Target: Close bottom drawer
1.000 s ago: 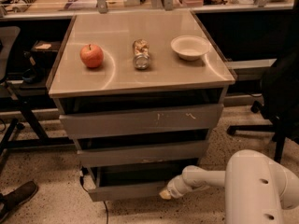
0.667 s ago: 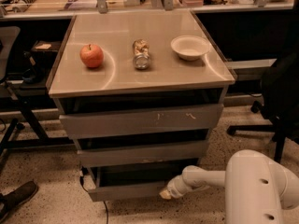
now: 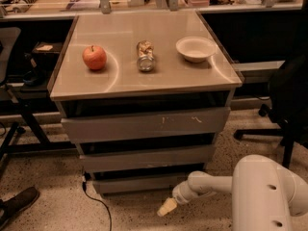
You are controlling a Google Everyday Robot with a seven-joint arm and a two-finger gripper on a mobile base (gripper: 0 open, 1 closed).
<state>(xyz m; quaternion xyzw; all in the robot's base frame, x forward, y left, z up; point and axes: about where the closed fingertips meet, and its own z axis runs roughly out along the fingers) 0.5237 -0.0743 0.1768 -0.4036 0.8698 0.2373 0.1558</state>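
We find the bottom drawer low in the frame's centre, beneath the mid drawer, with a dark gap above its front. Our gripper hangs just below its right end, near the floor; we cannot tell whether it is parted or together. Higher up sit an apple, a can and a bowl.

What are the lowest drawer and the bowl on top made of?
The bottom drawer looks like grey painted metal: a flat, matte, sharp-edged front. The bowl seems ceramic or plastic: pale and smooth. The gripper sits low, just in front of that drawer.
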